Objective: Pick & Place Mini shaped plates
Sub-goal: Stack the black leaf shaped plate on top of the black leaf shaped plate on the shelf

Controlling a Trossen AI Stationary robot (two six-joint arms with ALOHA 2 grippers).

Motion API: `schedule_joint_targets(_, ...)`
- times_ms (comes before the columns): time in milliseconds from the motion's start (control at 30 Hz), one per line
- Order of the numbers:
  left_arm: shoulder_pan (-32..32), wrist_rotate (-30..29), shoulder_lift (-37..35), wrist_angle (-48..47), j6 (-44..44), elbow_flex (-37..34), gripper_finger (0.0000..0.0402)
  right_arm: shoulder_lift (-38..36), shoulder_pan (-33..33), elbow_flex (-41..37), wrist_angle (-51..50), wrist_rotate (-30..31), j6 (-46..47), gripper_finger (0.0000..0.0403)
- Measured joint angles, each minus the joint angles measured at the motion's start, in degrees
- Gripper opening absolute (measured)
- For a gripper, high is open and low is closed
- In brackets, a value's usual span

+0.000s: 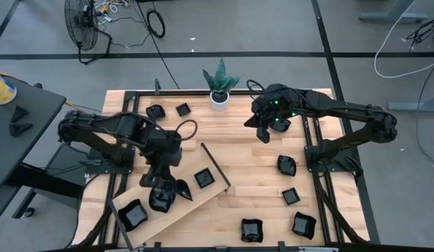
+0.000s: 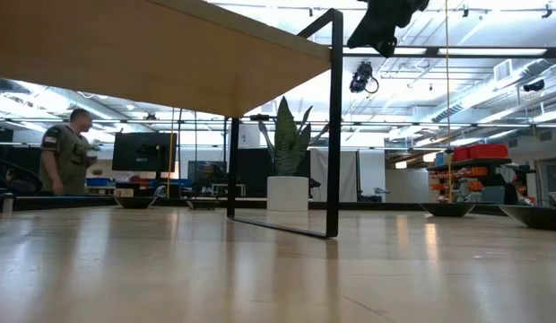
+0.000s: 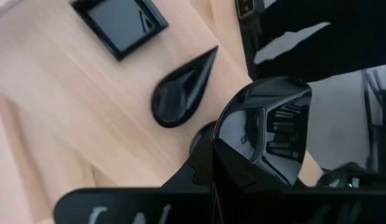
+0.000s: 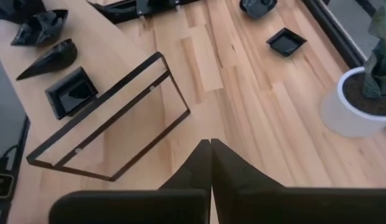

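1. Nearest first: two glossy black mini plates sit by the desk's near edge, a wavy rounded one (image 1: 251, 229) and a squarish one (image 1: 304, 225) to its right, apart from each other.
2. The light wooden board (image 1: 176, 215) lies slantwise over the near left corner of the desk. A black metal frame (image 1: 214, 165) stands at its far right end.
3. Four plates are on the board. A square plate (image 1: 131, 213) lies at its near left end, and another square one (image 1: 203, 178) towards the frame end.
4. Between them lies a teardrop plate (image 1: 182, 187), its point aimed at the board's near long edge.
5. The left gripper (image 1: 161, 190) is over the middle of the board. Its claw pinches the rim of a wavy plate (image 3: 261, 134), shiny enough to mirror the ceiling lights, just beside the teardrop.
6. Further back on the right side of the desk are a small square plate (image 1: 290, 196) and a wavy one (image 1: 286, 166) behind it.
7. The right gripper (image 1: 262, 133) hangs above bare wood, right of the desk's middle. Its claw is pressed together and holds nothing.
8. Near the far edge, left of centre, lie a rounded plate (image 1: 156, 111) and a square one (image 1: 183, 109).
9. A white pot (image 1: 218, 100) with a green plant stands at the far edge.
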Motion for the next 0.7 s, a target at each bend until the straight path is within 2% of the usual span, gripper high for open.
schedule_joint_targets(167, 0.0, 3.0, 3.0, -3.2, 0.3, 0.0, 0.0001, 0.0, 0.0, 0.0, 0.0, 0.1, 2.5, 0.0004)
schedule_joint_targets(433, -0.6, 2.9, 6.1, -5.2, 1.8, 0.0, 0.0001, 0.0, 0.0, 0.0, 0.2, 1.8, 3.9, 0.0004)
schedule_joint_targets(700, -0.7, 2.9, 6.2, -6.1, 1.9, 0.0, 0.0001, 0.0, 0.0, 0.0, 0.3, 1.8, 4.4, 0.0004)
